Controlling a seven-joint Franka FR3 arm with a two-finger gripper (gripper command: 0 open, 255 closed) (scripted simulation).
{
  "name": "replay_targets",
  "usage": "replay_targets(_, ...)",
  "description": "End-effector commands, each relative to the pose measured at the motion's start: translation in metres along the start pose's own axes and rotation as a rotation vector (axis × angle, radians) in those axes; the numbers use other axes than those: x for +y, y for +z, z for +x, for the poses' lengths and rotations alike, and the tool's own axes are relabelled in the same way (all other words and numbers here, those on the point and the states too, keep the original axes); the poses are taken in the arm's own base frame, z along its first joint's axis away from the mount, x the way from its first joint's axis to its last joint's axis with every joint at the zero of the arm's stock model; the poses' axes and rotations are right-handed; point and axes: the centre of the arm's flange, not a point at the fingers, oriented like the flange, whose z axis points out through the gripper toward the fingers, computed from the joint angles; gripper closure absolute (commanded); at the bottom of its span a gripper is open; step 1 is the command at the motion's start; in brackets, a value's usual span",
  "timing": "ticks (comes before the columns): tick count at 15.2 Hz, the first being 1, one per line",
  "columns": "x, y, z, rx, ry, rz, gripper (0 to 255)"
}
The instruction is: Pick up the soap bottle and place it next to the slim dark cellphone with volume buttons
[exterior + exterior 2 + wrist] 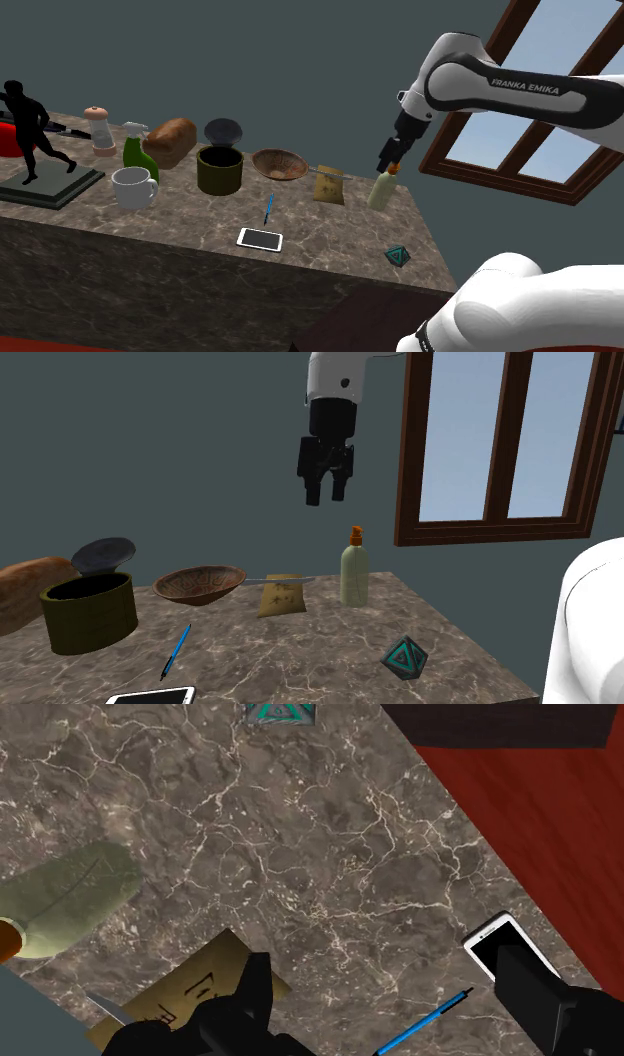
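The soap bottle (380, 190) (354, 574) is pale green with an orange top. It stands upright near the counter's far edge, below the window. My black gripper (388, 160) (325, 498) (390, 994) hangs open well above it with nothing between the fingers. In the second exterior view the gripper is slightly to the bottle's left. In the wrist view the bottle (70, 899) lies off to one side of the fingers. The cellphone (260, 239) (150, 697) (497, 944), white-framed, lies flat near the counter's front edge.
On the marble counter (330, 235) are a blue pen (268, 208), a yellow packet (329, 186), a brown bowl (280, 164), an open olive can (219, 168), a white mug (133, 187) and a teal die (398, 256). A dark statue (30, 130) stands at the shoulder view's left.
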Motion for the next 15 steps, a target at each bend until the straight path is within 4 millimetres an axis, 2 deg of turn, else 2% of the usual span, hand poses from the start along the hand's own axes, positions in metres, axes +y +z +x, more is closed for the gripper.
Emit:
replay_targets(1, 0.027, 0.008, 0.004, 0.0, -0.005, -0.001, 0)
replay_targets(15, 0.2, 0.065, 0.037, -0.003, -0.035, 0.001, 0)
